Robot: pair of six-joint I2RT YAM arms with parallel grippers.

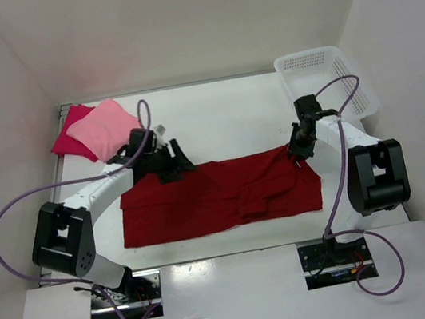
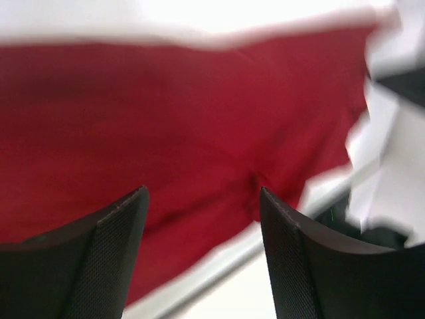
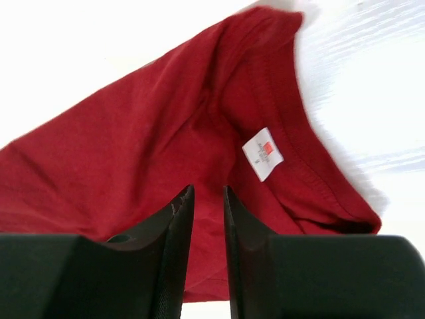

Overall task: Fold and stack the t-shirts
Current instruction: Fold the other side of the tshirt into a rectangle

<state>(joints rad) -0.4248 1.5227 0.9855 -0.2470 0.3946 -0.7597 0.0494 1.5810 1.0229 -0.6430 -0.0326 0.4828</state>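
The dark red t-shirt [image 1: 218, 195] lies spread wide across the middle of the table, partly folded. My left gripper [image 1: 173, 166] hovers over its back left edge, open and empty; in the left wrist view the gripper [image 2: 202, 193] has its fingers wide apart over blurred red cloth [image 2: 166, 119]. My right gripper [image 1: 300, 150] is over the shirt's back right corner. In the right wrist view this gripper [image 3: 208, 189] has jaws only narrowly apart just above the cloth near the collar and white tag [image 3: 262, 154]. The light pink shirt [image 1: 106, 128] lies folded on the crimson-pink shirt [image 1: 70, 141] at the back left.
A white mesh basket [image 1: 321, 81] stands at the back right corner, close behind my right arm. White walls close in the table on the left, back and right. The table's front edge [image 1: 226, 242] runs just below the shirt.
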